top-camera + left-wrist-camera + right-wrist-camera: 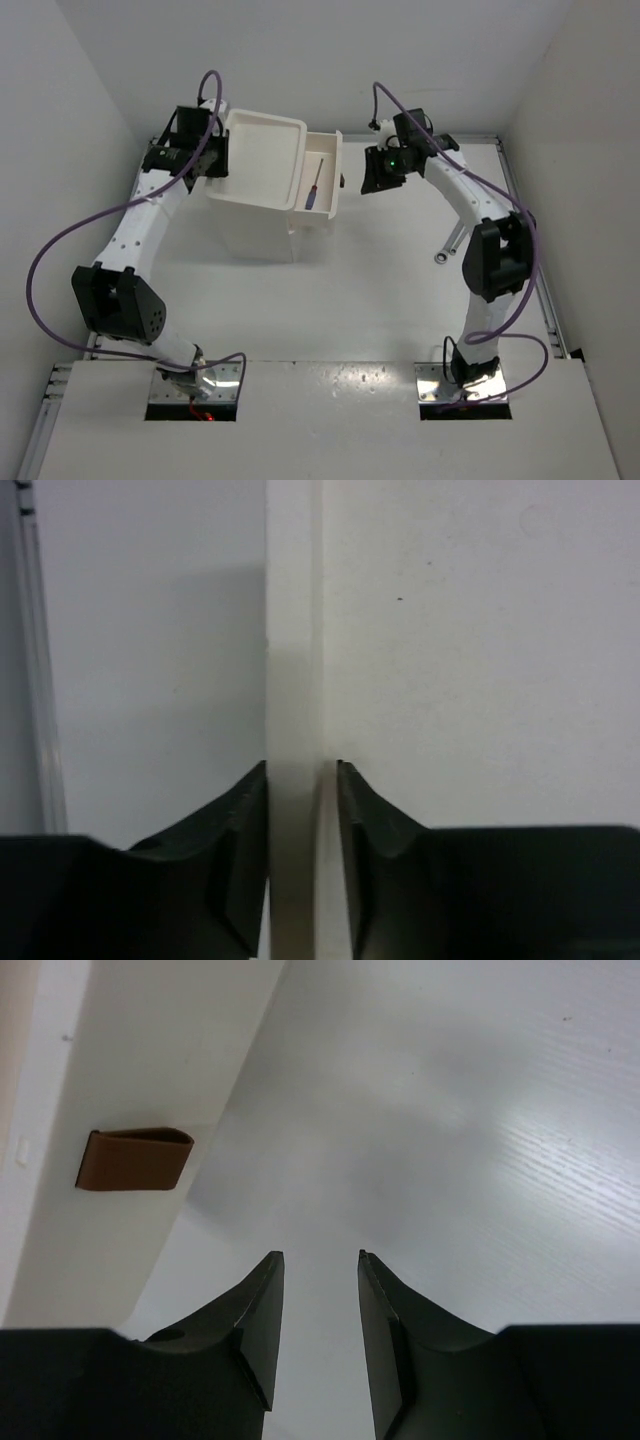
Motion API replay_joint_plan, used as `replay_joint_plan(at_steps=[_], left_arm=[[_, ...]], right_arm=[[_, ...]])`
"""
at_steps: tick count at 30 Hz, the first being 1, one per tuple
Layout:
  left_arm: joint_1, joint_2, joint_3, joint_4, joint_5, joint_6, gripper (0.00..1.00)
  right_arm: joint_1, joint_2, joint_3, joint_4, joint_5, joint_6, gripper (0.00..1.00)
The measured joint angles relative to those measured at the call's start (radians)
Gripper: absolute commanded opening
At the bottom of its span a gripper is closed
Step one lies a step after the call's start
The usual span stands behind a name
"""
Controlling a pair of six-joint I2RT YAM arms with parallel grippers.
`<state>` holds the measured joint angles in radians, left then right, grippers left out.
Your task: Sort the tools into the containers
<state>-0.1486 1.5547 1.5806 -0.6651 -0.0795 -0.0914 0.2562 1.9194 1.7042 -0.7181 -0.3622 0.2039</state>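
L fingers (255, 805): closing on left rim of unit (262, 160), one finger each side of the wall, not yet both touching it.

Unit: white, upright, twd far edge of tabletop (350, 310), left of centre.

Top drawer (322, 175): stands out to the right of unit.

Screwdriver (314, 186): blue handle, lies inside top drawer, handle twd near edge, shaft twd far edge.

Knob (135, 1158): brown, on drawer front.

R fingers (265, 1295): part open, nothing btwn them; beside drawer front, knob off to their left in wrist view, no contact.

Wrench (447, 246): silver, flat on tabletop twd right edge, partly hidden behind R arm, well apart from unit.

Lower drawers: cannot tell from above.
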Motion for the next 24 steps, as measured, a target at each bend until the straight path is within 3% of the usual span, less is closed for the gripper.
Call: replay_joint_plan(at_steps=[2,8,24], left_arm=[[-0.002,0.004,0.005,-0.005,-0.027,0.014,0.17],[0.0,0.014,0.023,-0.022,-0.027,0.001,0.0],[0.0,0.018,0.029,-0.029,-0.019,0.005,0.0]], right_arm=[[0.021,0.01,0.013,0.003,0.029,-0.019,0.36],[0.102,0.04,0.048,0.016,0.101,-0.074,0.37],[0.262,0.174,0.212,0.066,0.152,-0.098,0.37]])
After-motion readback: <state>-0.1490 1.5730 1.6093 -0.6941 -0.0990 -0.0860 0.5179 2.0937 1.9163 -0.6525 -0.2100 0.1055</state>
